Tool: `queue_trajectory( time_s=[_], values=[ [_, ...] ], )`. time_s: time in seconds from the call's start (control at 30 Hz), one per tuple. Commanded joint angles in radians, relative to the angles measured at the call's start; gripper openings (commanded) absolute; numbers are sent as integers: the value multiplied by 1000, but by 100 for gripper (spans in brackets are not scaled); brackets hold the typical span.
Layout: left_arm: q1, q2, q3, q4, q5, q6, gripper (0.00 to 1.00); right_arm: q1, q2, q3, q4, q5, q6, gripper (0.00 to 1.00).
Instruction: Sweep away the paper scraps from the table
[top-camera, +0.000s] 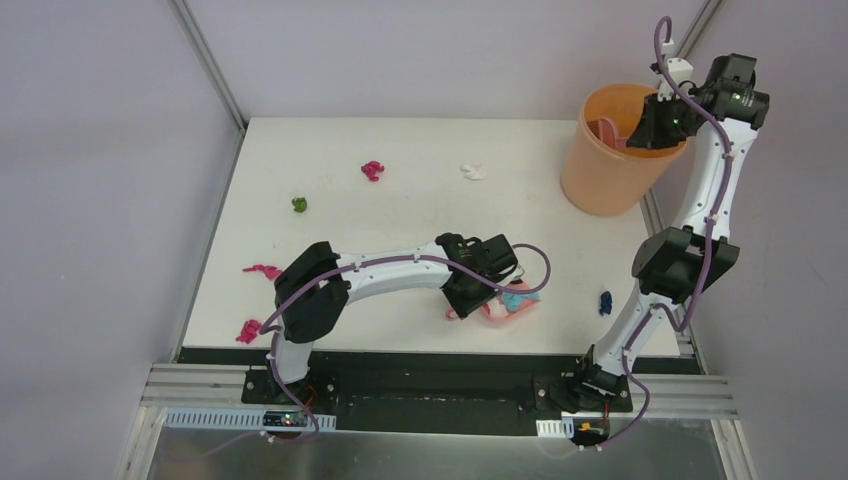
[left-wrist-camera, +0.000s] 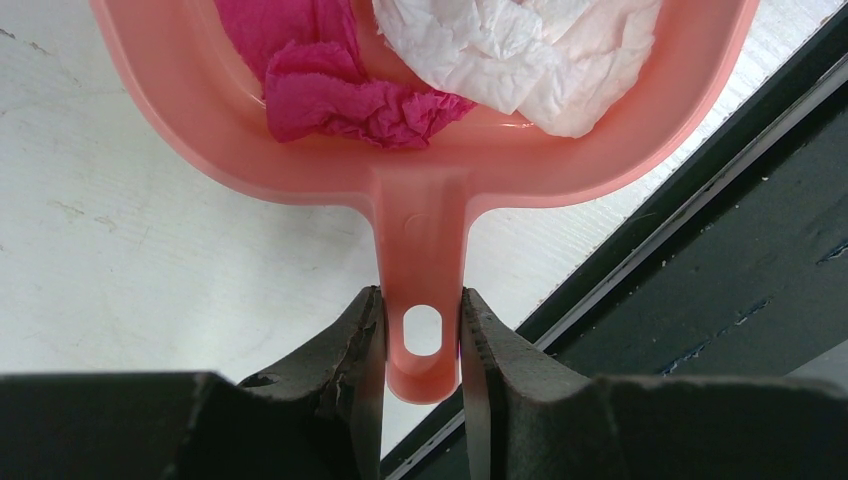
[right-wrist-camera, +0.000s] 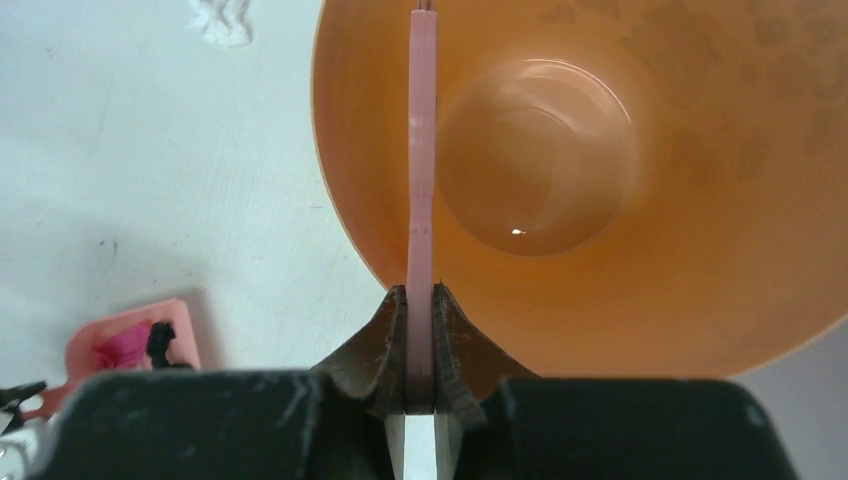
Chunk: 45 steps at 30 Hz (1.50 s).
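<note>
Paper scraps lie scattered on the white table (top-camera: 420, 225): magenta (top-camera: 371, 170), white (top-camera: 472, 171), green (top-camera: 298, 204), more magenta at the left (top-camera: 262, 270) and a dark blue one (top-camera: 605, 302). My left gripper (left-wrist-camera: 421, 300) (top-camera: 472, 300) is shut on the handle of the pink dustpan (left-wrist-camera: 420, 190) (top-camera: 505, 308) near the front edge. A magenta scrap (left-wrist-camera: 340, 95) and a white scrap (left-wrist-camera: 510, 50) lie in the pan. My right gripper (right-wrist-camera: 420, 295) (top-camera: 640, 132) is shut on the thin pink brush handle (right-wrist-camera: 422, 150), held over the orange bucket (right-wrist-camera: 700, 250).
The orange bucket (top-camera: 600, 170) stands at the table's back right corner. A black strip (top-camera: 430, 360) runs along the front edge just in front of the dustpan. Grey walls with metal posts close in the left and right sides.
</note>
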<state>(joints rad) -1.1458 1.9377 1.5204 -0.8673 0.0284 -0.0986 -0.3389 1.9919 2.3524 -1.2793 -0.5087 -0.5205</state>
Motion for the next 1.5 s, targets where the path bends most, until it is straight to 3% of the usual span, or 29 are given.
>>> queue_trajectory(
  time_s=[0.0,0.17,0.3,0.57,0.73,1.07,1.3,1.47],
  values=[
    [-8,-23,5,27,-11,-16,0,13,-26,52,-169,-103,-72,0],
    [-7,-68,-3,12,-69,-5,0,43,-75,44,-289,-140,-111,0],
    [-6,-99,4,-12,-112,-2,0,81,-174,-47,-280,-125,-122,0],
    [-6,-210,64,-84,-180,6,0,83,-442,-142,103,203,72,0],
    [-7,-266,143,-136,-232,11,0,83,-636,-203,207,270,120,0],
    [-4,-163,503,-292,-392,42,0,83,-1059,-444,-144,189,98,0],
    [2,71,898,-379,-391,37,0,65,-1181,-590,-293,226,105,0],
    [25,190,1065,-338,-369,43,0,65,-1203,-748,-306,176,121,0]
  ],
)
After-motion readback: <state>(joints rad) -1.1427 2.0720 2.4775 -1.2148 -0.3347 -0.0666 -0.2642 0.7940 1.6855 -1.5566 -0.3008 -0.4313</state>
